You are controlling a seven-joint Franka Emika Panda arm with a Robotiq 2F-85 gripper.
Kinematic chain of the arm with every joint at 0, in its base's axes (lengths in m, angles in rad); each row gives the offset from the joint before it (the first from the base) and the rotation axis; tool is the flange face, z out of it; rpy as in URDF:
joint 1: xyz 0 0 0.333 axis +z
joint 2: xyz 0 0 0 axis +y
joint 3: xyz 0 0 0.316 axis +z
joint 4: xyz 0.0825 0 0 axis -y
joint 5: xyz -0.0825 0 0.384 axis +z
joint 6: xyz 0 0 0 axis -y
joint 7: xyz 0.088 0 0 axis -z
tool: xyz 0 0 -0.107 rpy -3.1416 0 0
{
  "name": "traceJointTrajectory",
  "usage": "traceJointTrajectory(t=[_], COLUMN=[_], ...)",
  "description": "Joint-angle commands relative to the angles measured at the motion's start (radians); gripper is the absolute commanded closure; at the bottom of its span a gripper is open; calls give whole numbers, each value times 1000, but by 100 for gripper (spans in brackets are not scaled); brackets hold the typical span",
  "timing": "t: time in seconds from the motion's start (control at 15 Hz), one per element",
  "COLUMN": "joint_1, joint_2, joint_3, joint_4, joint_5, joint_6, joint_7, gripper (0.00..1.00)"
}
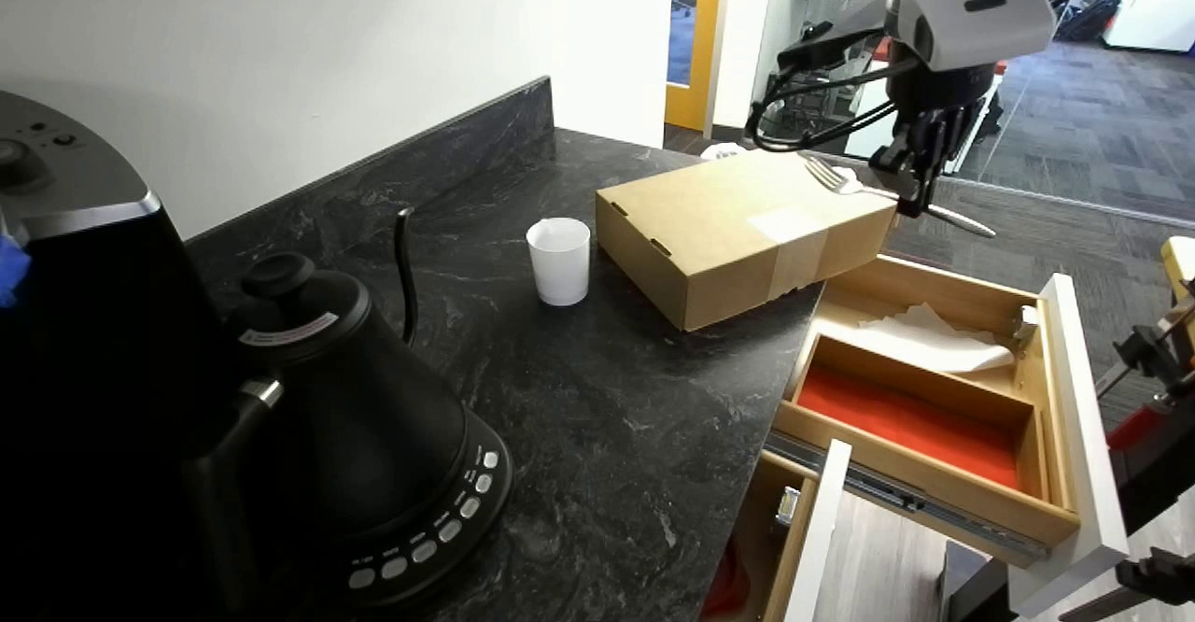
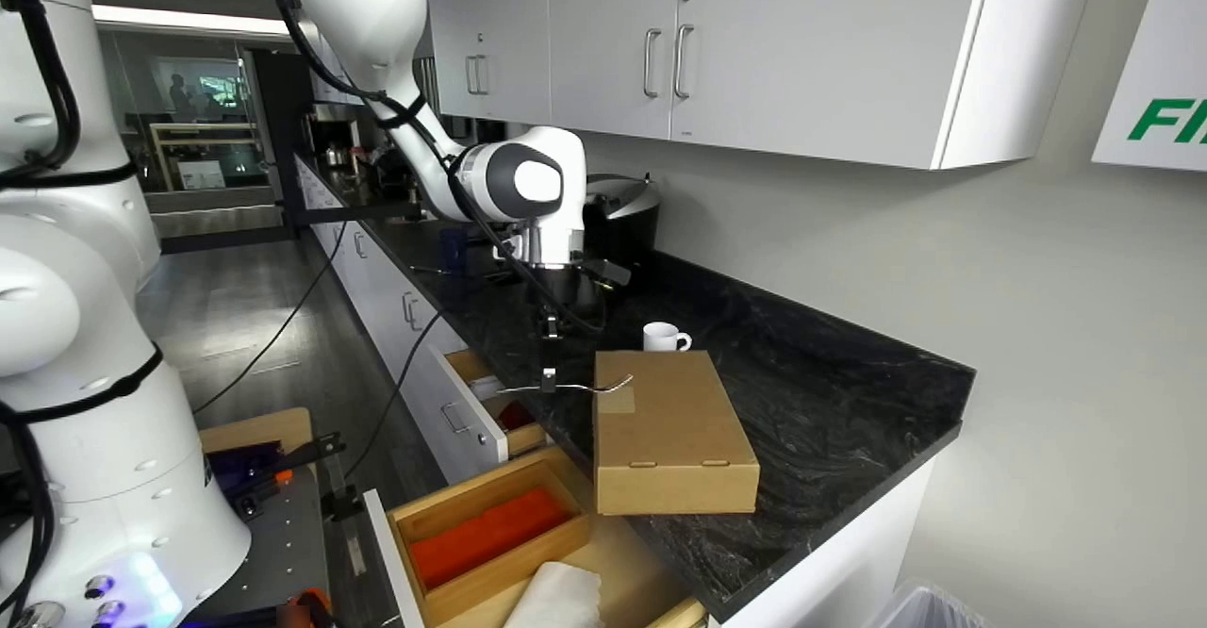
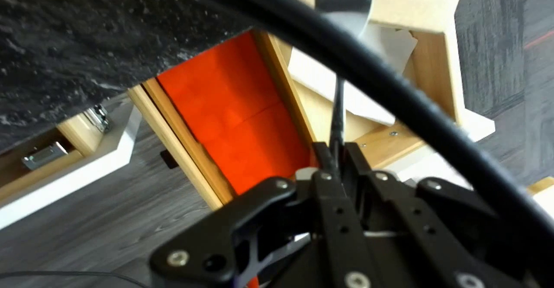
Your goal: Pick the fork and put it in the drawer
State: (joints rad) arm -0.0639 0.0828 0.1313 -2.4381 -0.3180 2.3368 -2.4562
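The silvery fork (image 1: 843,182) is held in the air, roughly level, and also shows in an exterior view (image 2: 596,388) and in the wrist view (image 3: 337,110). My gripper (image 1: 913,202) is shut on its handle, also seen in an exterior view (image 2: 549,381) and in the wrist view (image 3: 336,149). The tines point toward the cardboard box. The drawer (image 1: 910,426) is pulled open, with a red-orange floor and wooden dividers. It also shows in an exterior view (image 2: 490,538). In the wrist view the drawer (image 3: 233,115) lies below the fork and gripper.
A brown cardboard box (image 1: 738,220) overhangs the dark counter's edge near the open drawer. White paper (image 1: 934,346) lies in the drawer's other compartment. A white mug (image 2: 664,337) and a black kettle (image 1: 355,398) stand on the counter. Another drawer (image 2: 462,421) is partly open.
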Motion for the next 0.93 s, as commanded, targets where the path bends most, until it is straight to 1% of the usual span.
traceJointTrajectory(t=[0.0,0.2,0.27,0.47,0.67,0.87], joint_1=[34,48,63,89,124,144], joint_2=[-104,-134,-122,-111,-101,-102], joint_3=[-32,-45,-38,-30,-17,-11], joint_4=[-104,-145,-158,-188,-217,-235], joint_5=[-59,-81,-103,-124,-117,-105], joint_6=[31,39,52,74,91,104], joint_7=[-124,-183,-155,-147,-147,-147], gripper=[96,96,96,96,96,96])
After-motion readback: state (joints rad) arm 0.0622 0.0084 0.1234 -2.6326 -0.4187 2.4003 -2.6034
